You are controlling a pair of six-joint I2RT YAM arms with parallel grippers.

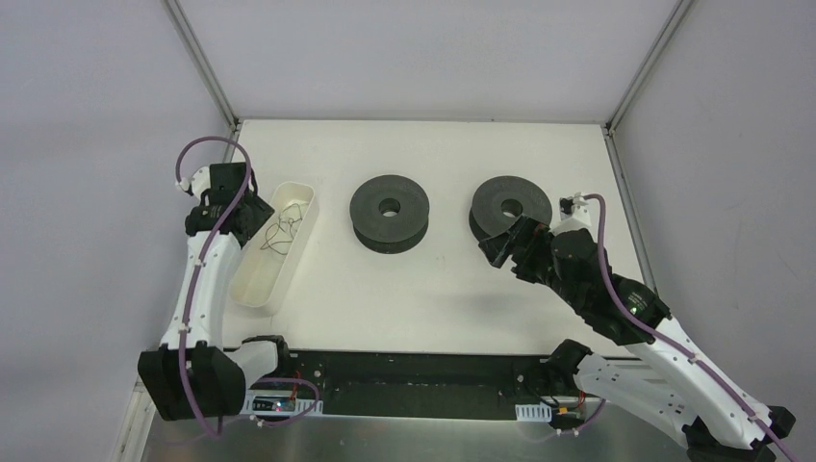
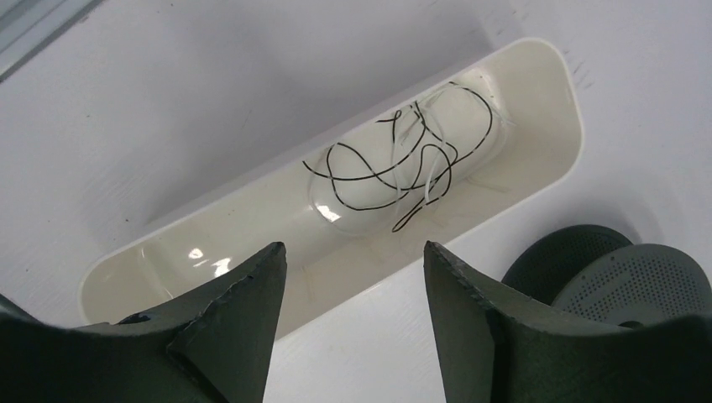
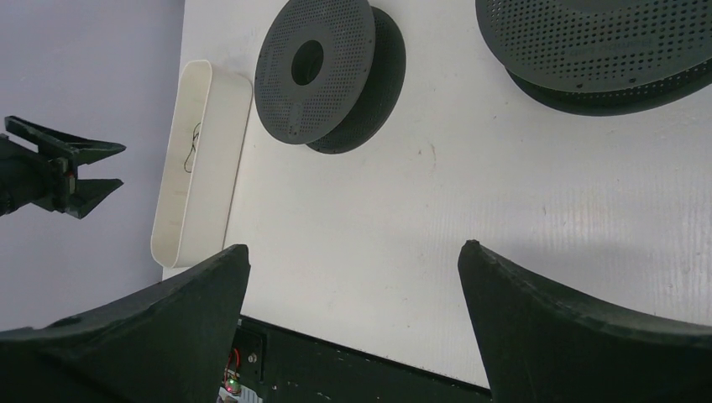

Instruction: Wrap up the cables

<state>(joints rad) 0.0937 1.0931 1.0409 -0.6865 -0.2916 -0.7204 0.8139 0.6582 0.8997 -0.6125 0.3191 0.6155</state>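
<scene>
The right tool (image 3: 353,248) hangs over bare bench (image 1: 404,289) with its two fingers spread wide. Nothing is between them and they touch nothing. From above it sits at the near side of the right spool (image 1: 511,207), and its own camera shows that spool's perforated face (image 3: 596,42) just past the fingertips.

The left tool (image 2: 353,252) is also spread, though less widely, and it holds nothing. It hovers over a long cream tray (image 2: 554,109) on the left side of the bench, clear of the tray's walls as far as its own camera shows. In the overhead view this tool (image 1: 245,207) stands at the tray's far left edge.

The cables (image 2: 395,164) lie loose in the tray as a thin dark tangle of curls, resting on its floor in the half farther from the arm bases (image 1: 281,231). Neither tool touches them.

A second dark spool (image 1: 389,212) lies flat near the middle of the bench, between the tray and the right spool and apart from both.
</scene>
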